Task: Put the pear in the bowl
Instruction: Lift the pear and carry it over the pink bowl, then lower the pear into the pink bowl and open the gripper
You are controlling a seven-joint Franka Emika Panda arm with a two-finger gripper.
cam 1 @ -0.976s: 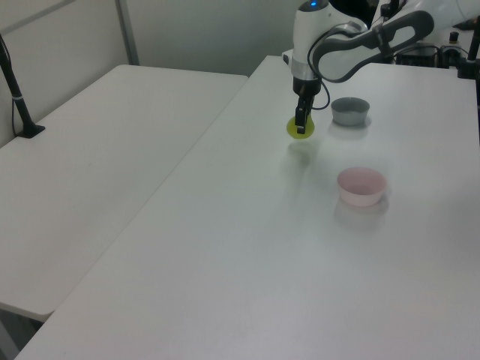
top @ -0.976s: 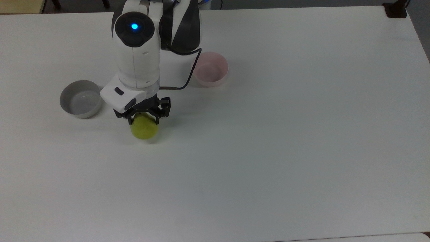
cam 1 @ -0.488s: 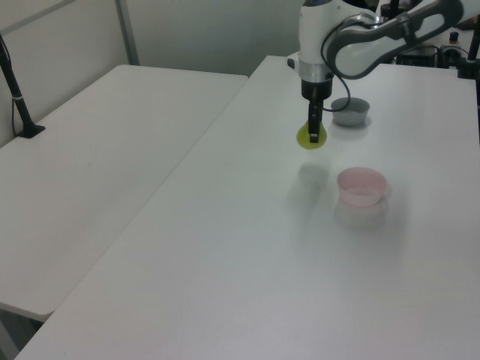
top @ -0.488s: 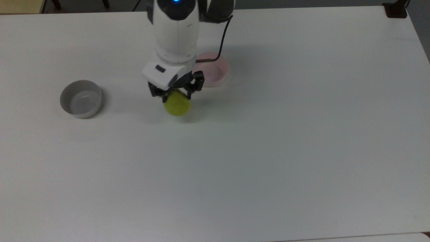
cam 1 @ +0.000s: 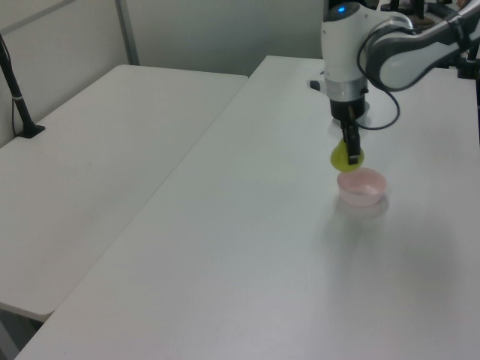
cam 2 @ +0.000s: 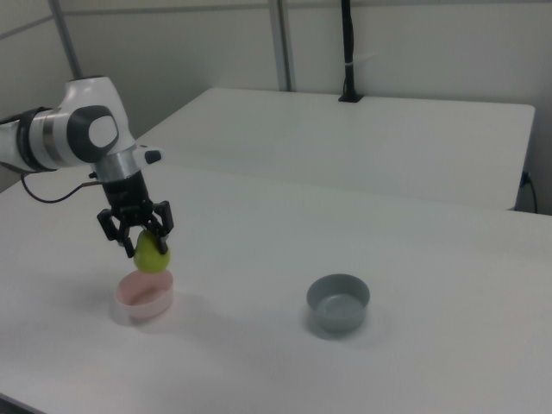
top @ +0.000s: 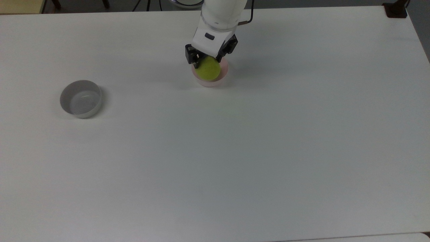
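Wide white rectangular table (top: 268,151), matte top; a second white table (cam 2: 362,129) stands beside it, seen in the left view and right view.

White Franka arm (cam 1: 352,45) with dark grey joint covers reaches down over the table, wrist pointing straight down toward the pale pink round bowl (top: 221,80) with low straight sides.

Black two-finger gripper (top: 209,59) pinches the upper part of the small yellow-green glossy pear (top: 208,69), one finger on each side. In the right view the gripper (cam 2: 138,235) holds the pear (cam 2: 153,256) clear of the pink bowl (cam 2: 142,297): the fruit hangs in the air just above the bowl's rim, not touching it. In the left view the pear (cam 1: 345,157) sits just above the bowl (cam 1: 362,187), toward the left view's left edge of it. From the top view the pear overlaps the bowl's opening.

Grey round bowl (top: 81,98) of similar size stands well apart from the pink bowl, toward the top view's left; in the right view it (cam 2: 338,303) lies to the right view's right of the pink bowl.
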